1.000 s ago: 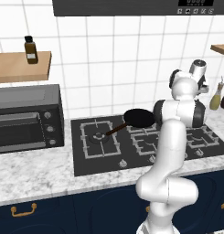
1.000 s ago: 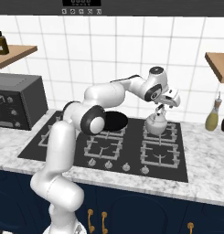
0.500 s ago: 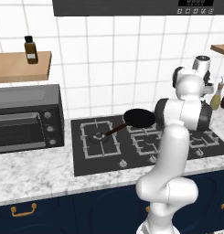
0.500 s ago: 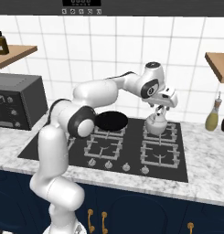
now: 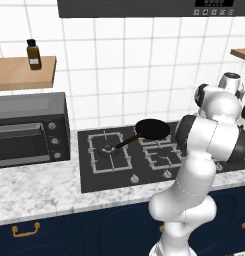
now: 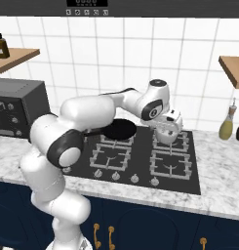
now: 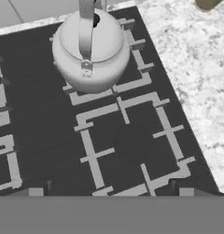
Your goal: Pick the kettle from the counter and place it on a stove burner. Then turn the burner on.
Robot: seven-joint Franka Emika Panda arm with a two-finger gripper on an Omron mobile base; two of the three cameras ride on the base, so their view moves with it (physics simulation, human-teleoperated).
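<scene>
Silvery-white, the kettle (image 7: 91, 48) is seen in the upper left of the hand view, seated upright on the grate of the stove's (image 6: 140, 161) rear right burner, handle arched over its lid; in the right base view the kettle (image 6: 166, 135) appears at centre right, under the end effector (image 6: 169, 122). The end effector is spread, not pressed together. The placing step is judged done, since the kettle rests squarely on the burner. The pan (image 6: 118, 129) is kept on the neighbouring rear burner, just beside it. The knobs (image 6: 134, 178) along the stove's front edge, above the marbled bench (image 6: 223, 193), are judged the next target.
</scene>
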